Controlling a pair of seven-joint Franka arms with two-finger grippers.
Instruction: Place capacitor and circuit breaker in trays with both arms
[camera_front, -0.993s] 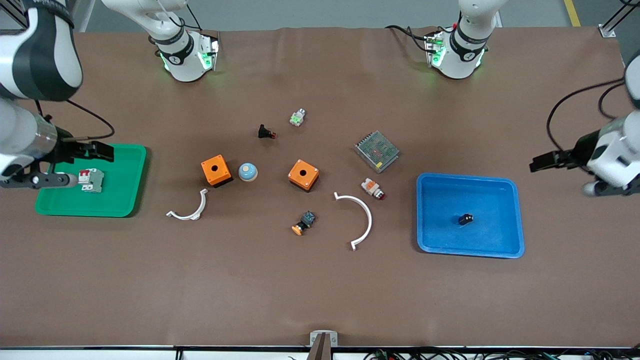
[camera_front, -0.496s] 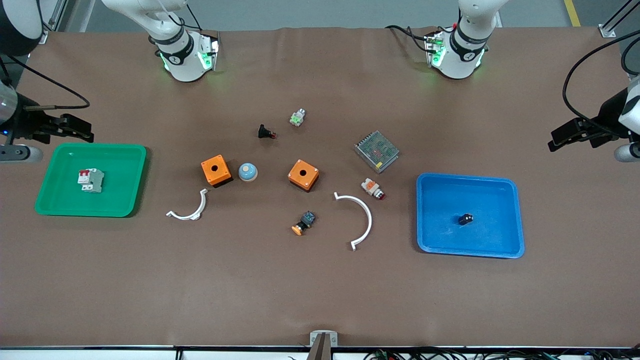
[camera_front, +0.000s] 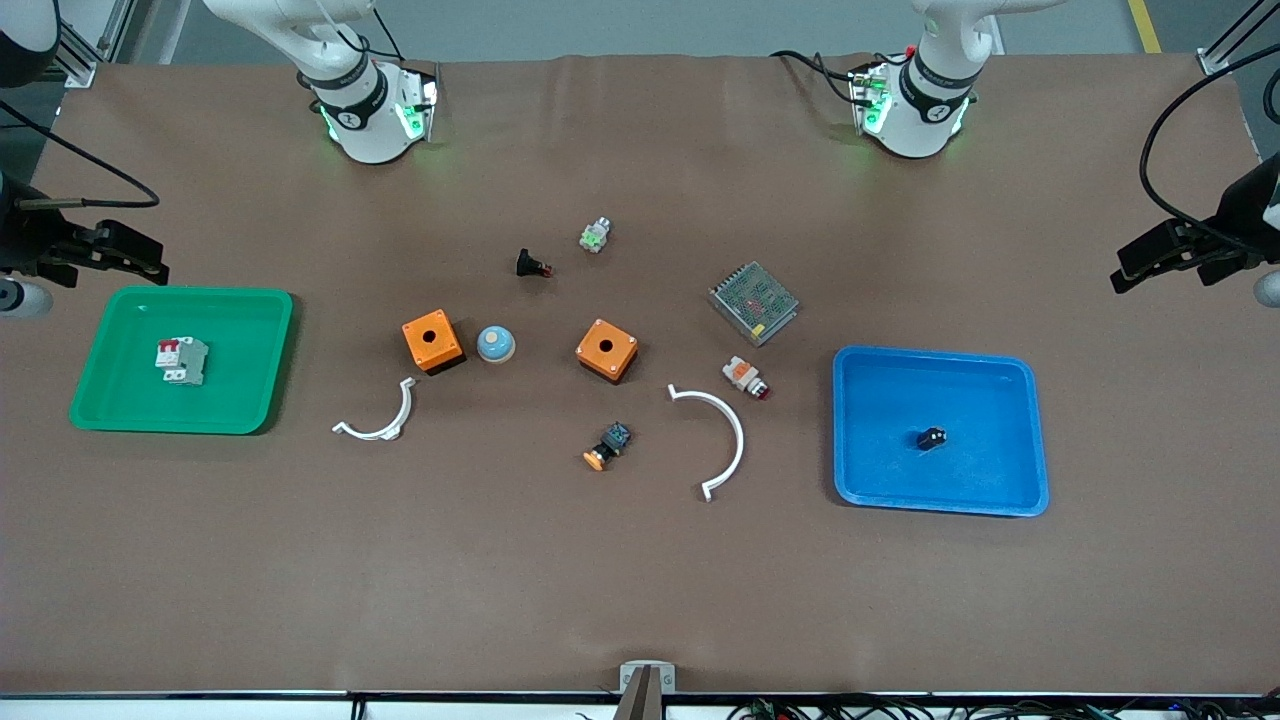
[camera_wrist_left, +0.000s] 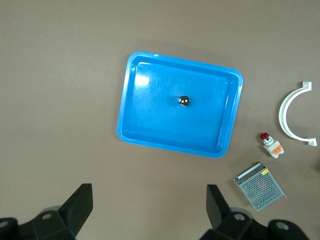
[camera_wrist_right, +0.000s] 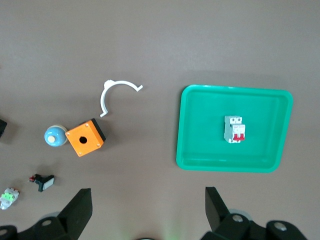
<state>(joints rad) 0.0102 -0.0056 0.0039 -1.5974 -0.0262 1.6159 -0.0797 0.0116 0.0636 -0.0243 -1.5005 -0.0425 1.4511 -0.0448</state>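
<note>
Both arms have pulled back to the table's ends, the left gripper (camera_front: 1160, 262) and right gripper (camera_front: 115, 252) wide and empty. Placement looks finished: the capacitor (camera_front: 931, 438) lies mid blue tray (camera_front: 1030, 440), the circuit breaker (camera_front: 181, 360) mid green tray (camera_front: 255, 370), both well clear of the jaws.

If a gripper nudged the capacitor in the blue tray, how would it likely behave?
The capacitor is a tiny stubby cylinder, so it is probably very light and would likely skid or roll on the blue tray, whose floor looks glossy. The raised rim should probably stop it. Its small round shape may slip from fingers.
</note>
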